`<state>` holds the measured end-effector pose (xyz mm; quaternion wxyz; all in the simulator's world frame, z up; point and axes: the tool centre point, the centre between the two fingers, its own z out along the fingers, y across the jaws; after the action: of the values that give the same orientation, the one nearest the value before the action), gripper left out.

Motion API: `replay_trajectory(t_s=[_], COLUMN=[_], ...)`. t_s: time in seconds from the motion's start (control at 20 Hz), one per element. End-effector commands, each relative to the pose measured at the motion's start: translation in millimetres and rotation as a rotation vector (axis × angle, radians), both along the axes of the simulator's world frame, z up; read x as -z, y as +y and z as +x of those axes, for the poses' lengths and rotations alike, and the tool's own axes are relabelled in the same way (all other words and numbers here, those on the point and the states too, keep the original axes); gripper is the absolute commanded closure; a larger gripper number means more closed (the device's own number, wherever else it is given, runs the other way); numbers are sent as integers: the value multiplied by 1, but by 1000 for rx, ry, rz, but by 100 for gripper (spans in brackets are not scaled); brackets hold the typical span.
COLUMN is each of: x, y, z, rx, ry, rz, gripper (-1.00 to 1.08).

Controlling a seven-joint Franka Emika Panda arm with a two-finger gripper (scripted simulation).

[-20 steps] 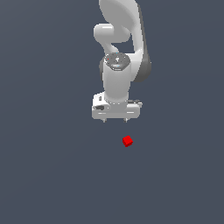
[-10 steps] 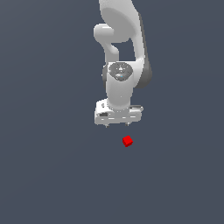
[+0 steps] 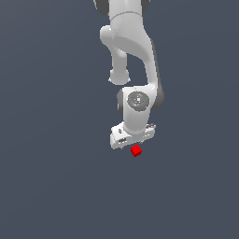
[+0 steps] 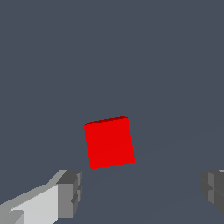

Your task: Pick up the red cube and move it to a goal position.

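- Red cube (image 4: 109, 142) is seen resting on the table (image 3: 51, 186), untouched.
- Tool (image 4: 142, 192) is held spread wide, released, apparently just above the cube (image 3: 136, 150).

Cube (image 4: 109, 142) sits on the floor (image 3: 51, 177) just under the gripper (image 4: 140, 192), between its spread fingers (image 4: 70, 192), touching neither; arm (image 3: 133, 51) rises behind.

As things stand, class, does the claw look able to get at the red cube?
Probably yes. The claw is open, its fingers apart, and the red cube sits alone on the bare surface with nothing blocking.
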<state>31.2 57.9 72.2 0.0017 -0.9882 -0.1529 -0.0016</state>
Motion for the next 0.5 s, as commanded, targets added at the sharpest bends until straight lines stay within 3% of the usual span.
replay_trajectory(t_s=[0.0, 0.45], x=[17, 50], y=[9, 26], z=[4, 10], rx=[-54, -157], ry=[0, 2], rz=[0, -3], gripper=[-92, -92])
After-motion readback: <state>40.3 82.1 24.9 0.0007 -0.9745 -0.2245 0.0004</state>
